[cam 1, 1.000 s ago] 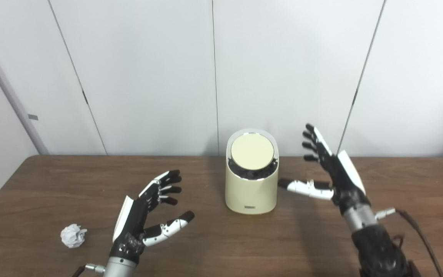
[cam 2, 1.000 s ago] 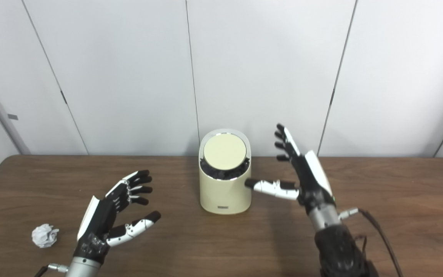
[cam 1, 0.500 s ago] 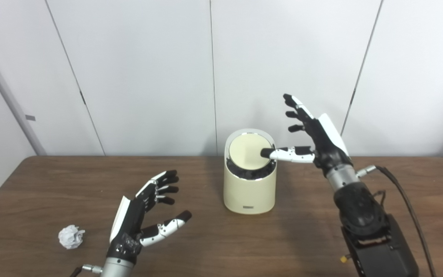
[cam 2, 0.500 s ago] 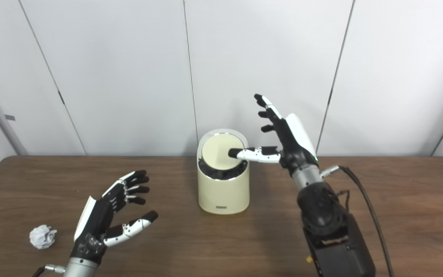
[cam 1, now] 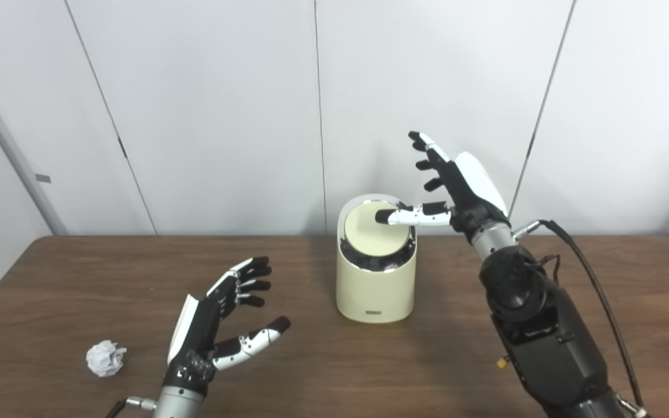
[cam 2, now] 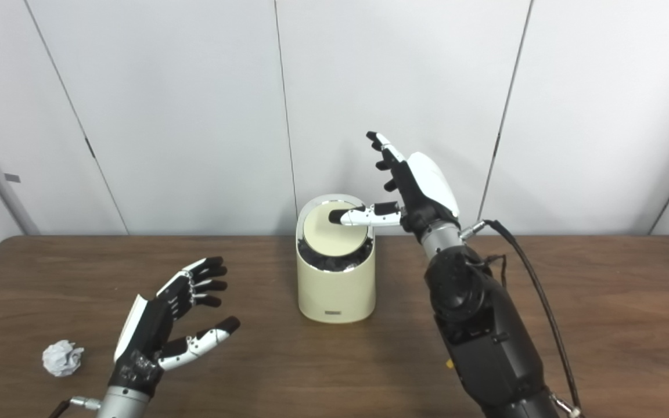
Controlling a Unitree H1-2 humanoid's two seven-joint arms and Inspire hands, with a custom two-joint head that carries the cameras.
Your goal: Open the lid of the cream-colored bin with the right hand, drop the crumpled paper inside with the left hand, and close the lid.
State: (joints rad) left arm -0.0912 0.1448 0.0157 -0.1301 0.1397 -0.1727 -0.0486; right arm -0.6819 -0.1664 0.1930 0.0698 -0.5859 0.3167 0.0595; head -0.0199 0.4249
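Left eye view: my right hand [cam 1: 456, 186] has risen, fingers spread, holding nothing, thumb now over the bin [cam 1: 376, 267] lid [cam 1: 376, 232] — opening begins. Right eye view: left hand [cam 2: 163, 325] waits open and empty; crumpled paper [cam 2: 63, 358] lies on the worktop [cam 2: 601, 302] beside it. Neither view confirms thumb contact.

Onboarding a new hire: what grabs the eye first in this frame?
The black-and-white right hand, raised with fingers spread, thumb reaching over the round lid of the cream-colored cylindrical bin at the table's middle. Then the open left hand at front left, with the white crumpled paper ball lying beside it on the dark wooden table.
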